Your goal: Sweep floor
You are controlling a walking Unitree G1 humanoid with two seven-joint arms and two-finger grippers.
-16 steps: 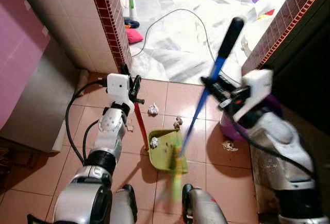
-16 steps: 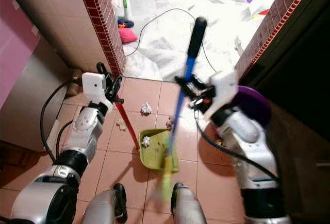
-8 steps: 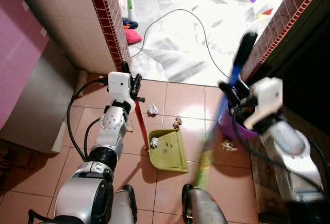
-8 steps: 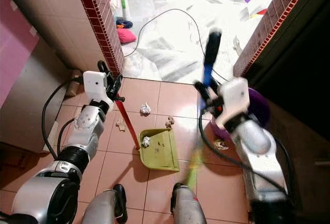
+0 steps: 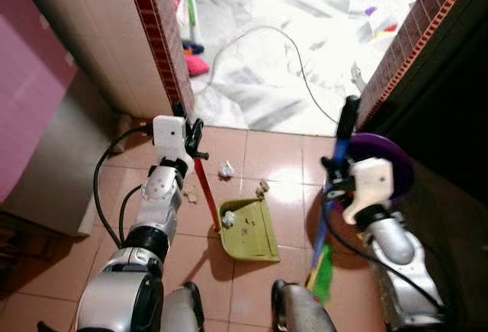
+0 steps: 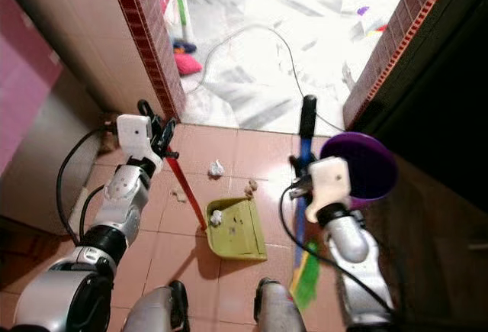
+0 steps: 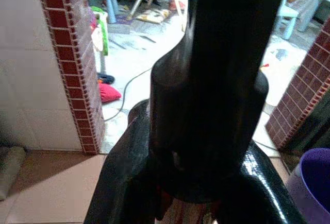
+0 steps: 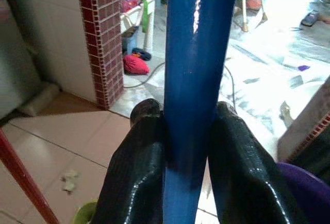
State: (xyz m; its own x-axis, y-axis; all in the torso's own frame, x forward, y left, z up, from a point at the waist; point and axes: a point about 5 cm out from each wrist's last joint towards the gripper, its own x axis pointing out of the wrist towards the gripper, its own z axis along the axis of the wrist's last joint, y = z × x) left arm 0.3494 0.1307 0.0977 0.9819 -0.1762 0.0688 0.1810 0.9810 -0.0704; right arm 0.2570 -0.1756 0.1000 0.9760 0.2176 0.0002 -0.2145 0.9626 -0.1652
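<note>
Terracotta tile floor (image 5: 259, 149) mid-sweep. Right gripper (image 8: 178, 131) clenched on blue broom handle (image 5: 333, 187), green bristles (image 5: 323, 273) resting on tile right of dustpan. Left gripper (image 5: 192, 135) clamped on red dustpan handle (image 5: 206, 191), holding green dustpan (image 5: 250, 229) flat on tile. One paper wad in pan (image 5: 228, 215), two loose just beyond its far side, one scrap left of handle (image 5: 191, 194). Step in hand: gathering litter. Next move likely calls for bringing bristles behind loose wads, drawing them toward pan. One purple bucket (image 5: 389, 160) beside right arm.

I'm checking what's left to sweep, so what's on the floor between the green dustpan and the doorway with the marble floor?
In the left eye view, two crumpled paper scraps lie on the tiles just beyond the green dustpan, before the doorway.
</note>
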